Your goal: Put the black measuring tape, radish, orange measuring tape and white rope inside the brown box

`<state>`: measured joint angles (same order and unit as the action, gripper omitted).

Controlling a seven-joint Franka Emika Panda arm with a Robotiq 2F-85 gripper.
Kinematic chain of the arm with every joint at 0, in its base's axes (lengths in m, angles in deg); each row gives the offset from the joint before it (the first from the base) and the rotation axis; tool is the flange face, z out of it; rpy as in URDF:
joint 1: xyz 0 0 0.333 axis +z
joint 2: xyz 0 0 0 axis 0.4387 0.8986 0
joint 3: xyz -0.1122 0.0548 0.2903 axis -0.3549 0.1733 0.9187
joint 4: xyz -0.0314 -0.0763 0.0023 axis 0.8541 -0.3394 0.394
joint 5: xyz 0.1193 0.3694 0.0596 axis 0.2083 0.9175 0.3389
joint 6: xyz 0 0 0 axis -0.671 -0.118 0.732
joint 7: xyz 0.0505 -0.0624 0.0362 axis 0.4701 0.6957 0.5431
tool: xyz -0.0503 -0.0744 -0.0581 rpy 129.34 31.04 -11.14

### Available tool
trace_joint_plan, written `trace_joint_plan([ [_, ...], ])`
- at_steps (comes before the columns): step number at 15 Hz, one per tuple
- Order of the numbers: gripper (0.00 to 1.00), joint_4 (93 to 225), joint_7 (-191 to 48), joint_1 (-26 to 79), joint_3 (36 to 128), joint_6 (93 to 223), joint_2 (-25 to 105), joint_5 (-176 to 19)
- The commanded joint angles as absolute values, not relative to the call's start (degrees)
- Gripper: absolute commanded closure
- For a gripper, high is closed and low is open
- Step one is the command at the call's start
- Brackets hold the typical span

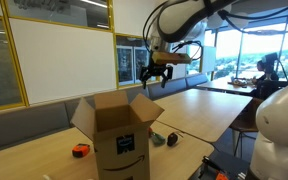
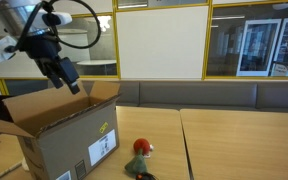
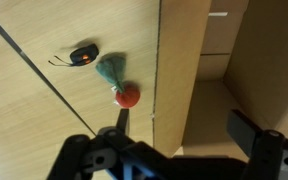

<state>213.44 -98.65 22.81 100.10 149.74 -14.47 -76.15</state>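
Note:
The brown box (image 1: 121,135) stands open on the wooden table and shows in both exterior views (image 2: 62,140). My gripper (image 1: 154,73) hangs open and empty above its far flap, as an exterior view (image 2: 66,76) also shows. In the wrist view the jaws (image 3: 184,128) straddle a box flap (image 3: 180,60). The radish (image 3: 128,95) lies on the table beside the box, with the black measuring tape (image 3: 82,55) just beyond it. Both exterior views show the radish (image 1: 158,137) (image 2: 140,149). The orange measuring tape (image 1: 81,150) lies on the box's other side. The white rope shows only in part.
A second table (image 1: 209,100) adjoins the first, with a seam between them (image 2: 181,145). A bench runs along the wall (image 2: 214,95) under a whiteboard. A person sits at the far window (image 1: 267,72). A white robot body (image 1: 279,130) is at the near edge.

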Motion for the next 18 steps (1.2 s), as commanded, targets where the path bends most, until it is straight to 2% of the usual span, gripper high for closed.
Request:
trace_joint_plan([
  [1, 0.00, 212.8, -105.1, 17.2, 99.5, 152.1, -14.2, -78.8],
  [8, 0.00, 214.6, -123.9, 8.7, 100.8, 159.0, -6.9, -83.5],
  [18, 0.00, 218.0, -158.5, 4.9, 96.3, 166.2, 9.7, -94.3],
])
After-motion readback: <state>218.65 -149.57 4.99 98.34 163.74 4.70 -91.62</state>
